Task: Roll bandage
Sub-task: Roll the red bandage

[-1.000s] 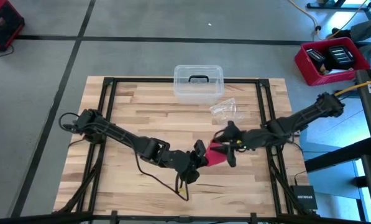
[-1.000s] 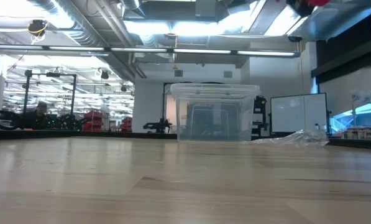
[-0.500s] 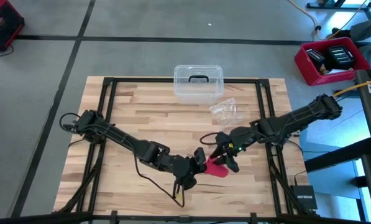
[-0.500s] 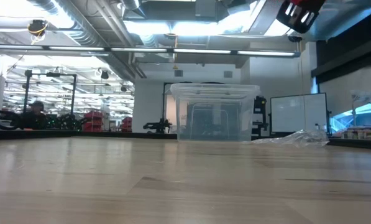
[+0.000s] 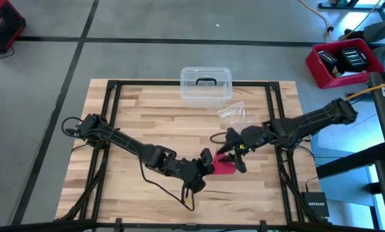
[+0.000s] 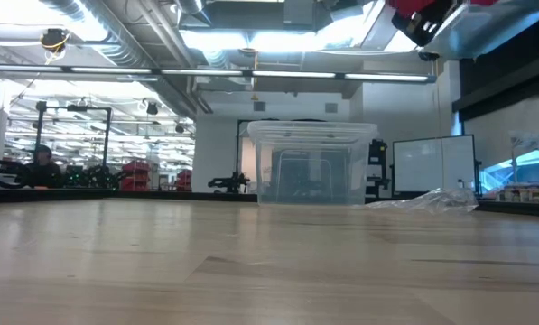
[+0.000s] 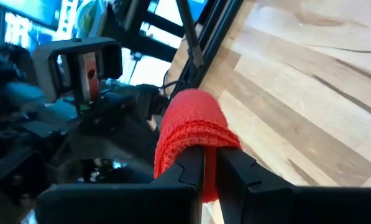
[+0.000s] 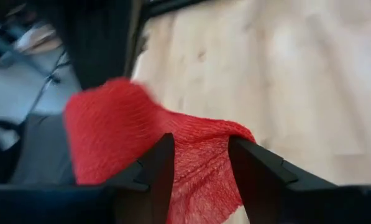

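a clear plastic box (image 5: 206, 85) with a dark handle sits at the far middle edge of the wooden desk (image 5: 134, 122). a crinkled clear wrapper (image 5: 232, 114) lies just beside it, nearer the right side. on the grey floor, a red bin (image 5: 344, 62) stands beyond the desk's right far corner, and a red case (image 5: 2, 26) sits far left.

Both dark arms reach in over the table toward its middle front and meet there, raised off the surface. The left arm stretches from the left side, elbow bent, and its left gripper (image 5: 207, 161) has its fingers pressed nearly together on the bandage (image 5: 223, 166). The right arm comes in from the right edge, and the right gripper (image 5: 233, 156) holds its fingers partly apart across the same red cloth.
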You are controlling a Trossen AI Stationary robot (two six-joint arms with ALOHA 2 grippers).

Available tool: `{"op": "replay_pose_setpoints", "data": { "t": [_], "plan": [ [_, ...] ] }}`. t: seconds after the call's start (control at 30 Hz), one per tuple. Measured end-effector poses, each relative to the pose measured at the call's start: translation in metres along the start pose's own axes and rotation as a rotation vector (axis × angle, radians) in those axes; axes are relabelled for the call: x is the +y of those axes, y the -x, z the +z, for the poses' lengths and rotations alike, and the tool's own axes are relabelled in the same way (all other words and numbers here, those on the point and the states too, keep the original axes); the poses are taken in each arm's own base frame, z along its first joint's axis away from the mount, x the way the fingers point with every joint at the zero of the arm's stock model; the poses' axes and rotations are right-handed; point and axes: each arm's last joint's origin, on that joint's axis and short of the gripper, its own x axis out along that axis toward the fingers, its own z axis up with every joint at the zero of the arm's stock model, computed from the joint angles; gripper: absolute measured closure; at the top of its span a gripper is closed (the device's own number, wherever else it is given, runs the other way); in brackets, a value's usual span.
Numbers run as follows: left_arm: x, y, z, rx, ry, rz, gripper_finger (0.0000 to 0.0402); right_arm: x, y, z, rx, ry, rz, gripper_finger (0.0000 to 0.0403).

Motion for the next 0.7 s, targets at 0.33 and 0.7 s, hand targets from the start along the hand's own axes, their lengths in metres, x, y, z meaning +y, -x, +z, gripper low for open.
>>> {"op": "replay_pose_setpoints", "data": {
  "t": [0.33, 0.7],
  "plan": [
    [0.003, -0.001, -0.003, 0.051, 0.108, 0.043, 0.0384, -0.011, 0.007, 0.007, -0.081, -0.020, -0.138, 0.0244],
    [0.001, 0.000, -0.003, 0.055, 0.123, 0.030, 0.0384, 0.002, 0.037, 0.030, -0.051, 0.010, -0.095, 0.0244]
  ]
}}
